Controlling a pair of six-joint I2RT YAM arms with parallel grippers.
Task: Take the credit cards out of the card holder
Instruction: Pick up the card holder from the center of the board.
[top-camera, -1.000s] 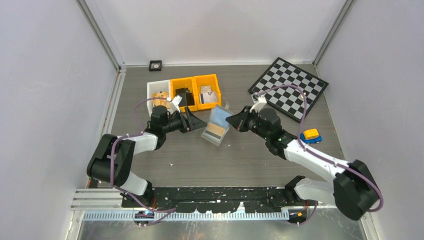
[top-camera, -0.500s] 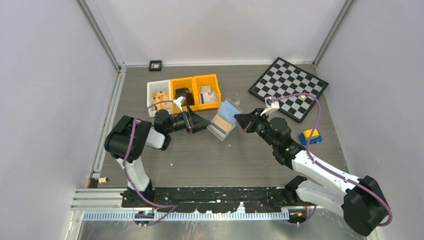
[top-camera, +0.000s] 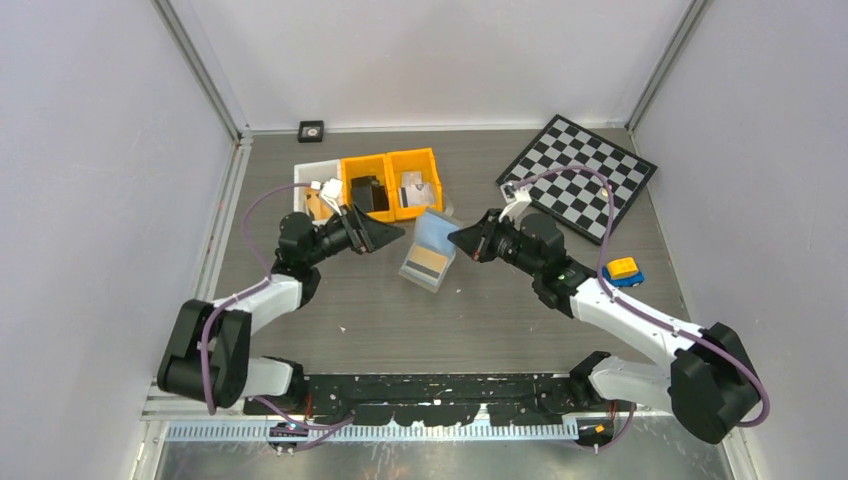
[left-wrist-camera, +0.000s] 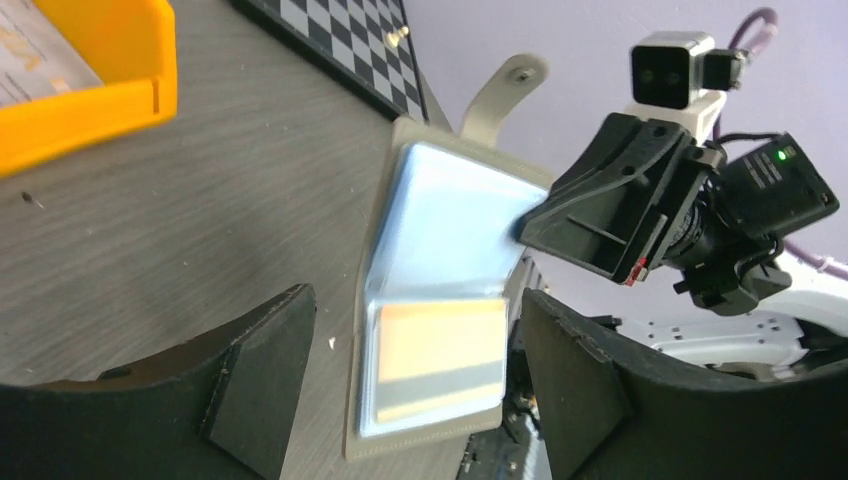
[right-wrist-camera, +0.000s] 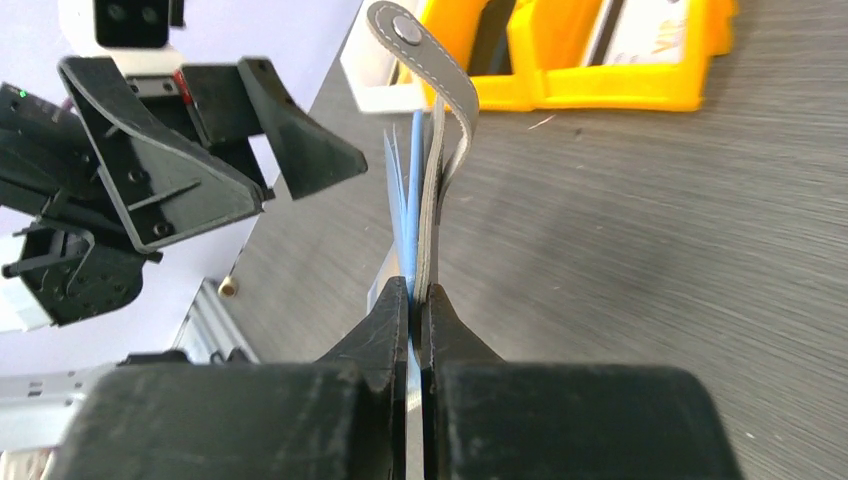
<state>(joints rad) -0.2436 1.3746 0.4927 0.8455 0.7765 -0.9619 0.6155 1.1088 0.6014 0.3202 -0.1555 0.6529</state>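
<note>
R gripper (right-wrist-camera: 412, 292) pinches card holder (top-camera: 431, 250); L gripper (left-wrist-camera: 415, 320) spread, prob. clear.

The work surface is a flat grey tabletop with a wood-grain finish (top-camera: 400, 320), its grain running left to right. Three plain, matte, pale lavender-white panels enclose it: a back wall (top-camera: 430, 60), a left wall (top-camera: 90, 200) and a right wall (top-camera: 765, 150). A silver aluminium extrusion post stands at the back left corner (top-camera: 195, 65) and another at the back right corner (top-camera: 662, 62). A silver metal rail (top-camera: 215, 260) runs along the left edge of the tabletop. At the near edge lie a slotted aluminium plate (top-camera: 195, 398), a toothed pale strip (top-camera: 420, 431) and a brushed metal sheet (top-camera: 450, 462). Lighting is even and diffuse; shadows are soft.
</note>
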